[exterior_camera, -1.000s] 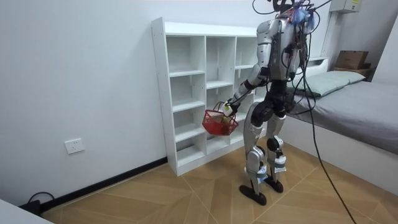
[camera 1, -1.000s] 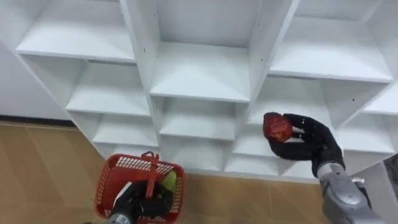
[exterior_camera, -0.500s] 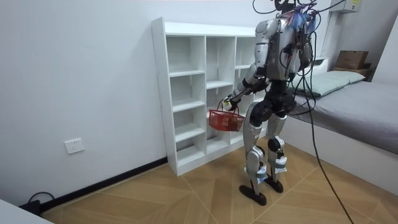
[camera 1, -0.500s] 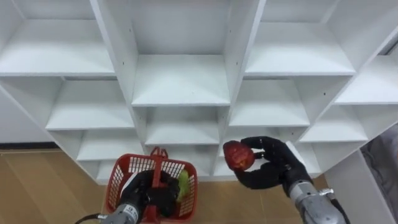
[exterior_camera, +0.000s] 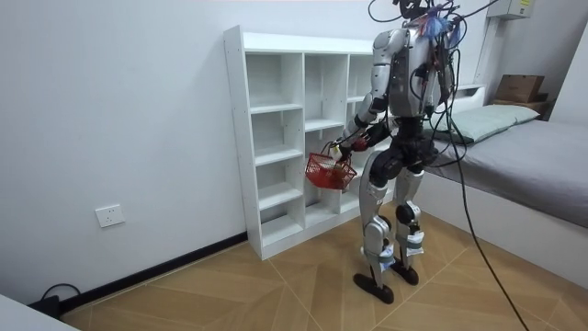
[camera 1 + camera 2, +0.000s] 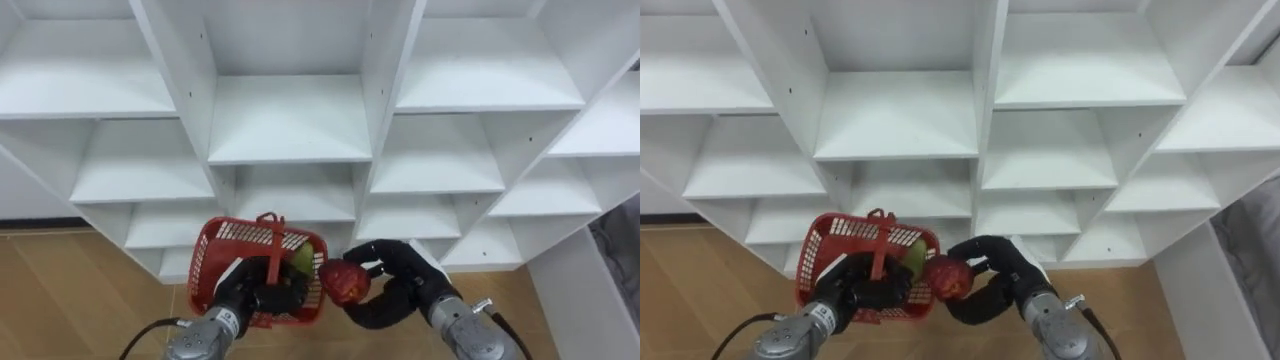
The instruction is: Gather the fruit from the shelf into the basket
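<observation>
Red fruit (image 6: 344, 283) sits in the curled fingers of the right hand (image 6: 398, 288), right at the rim of the red basket (image 6: 214, 268) that the left hand (image 6: 254, 297) grips by its handle (image 6: 270, 242) and holds close, presumably for an easy drop.

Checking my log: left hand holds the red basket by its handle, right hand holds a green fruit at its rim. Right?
No. The left eye view shows the fruit in the right hand is red, not green. The left hand does hold the basket by its handle.
</observation>
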